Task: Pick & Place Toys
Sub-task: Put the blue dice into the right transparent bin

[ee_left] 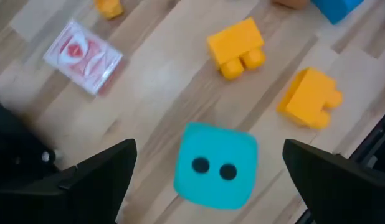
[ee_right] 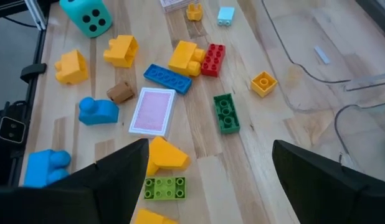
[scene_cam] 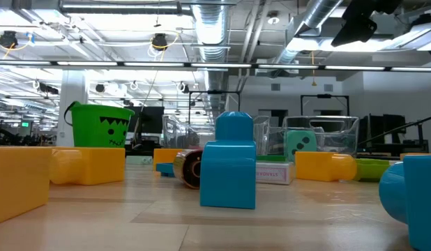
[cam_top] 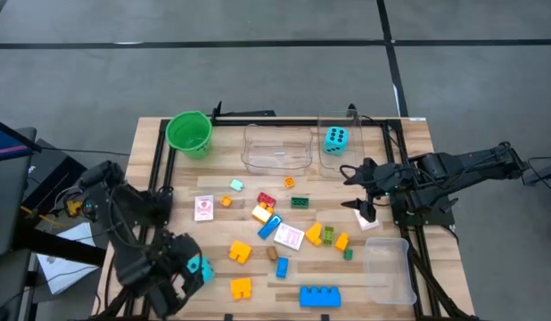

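Note:
Toys lie scattered over the table's middle: yellow blocks (cam_top: 240, 253), a blue block (cam_top: 319, 296), a red block (cam_top: 267, 201), a green block (cam_top: 300, 201) and pink-and-white cards (cam_top: 204, 208). A cyan die (ee_left: 215, 172) rests flat on the wood near the front left. My left gripper (ee_left: 209, 146) hangs open above it, pointing steeply down, with one finger on either side and clear of it. A second cyan die (cam_top: 336, 138) sits inside a clear tub at the far edge. My right gripper (cam_top: 356, 192) waits open above the table's right side, over blocks and a card (ee_right: 152, 111).
A green bucket (cam_top: 188, 134) stands at the far left. Clear tubs stand at the far middle (cam_top: 277, 147) and near the front right (cam_top: 389, 267). Two yellow blocks (ee_left: 236, 46) (ee_left: 311, 98) and a card (ee_left: 83, 56) lie close to the die.

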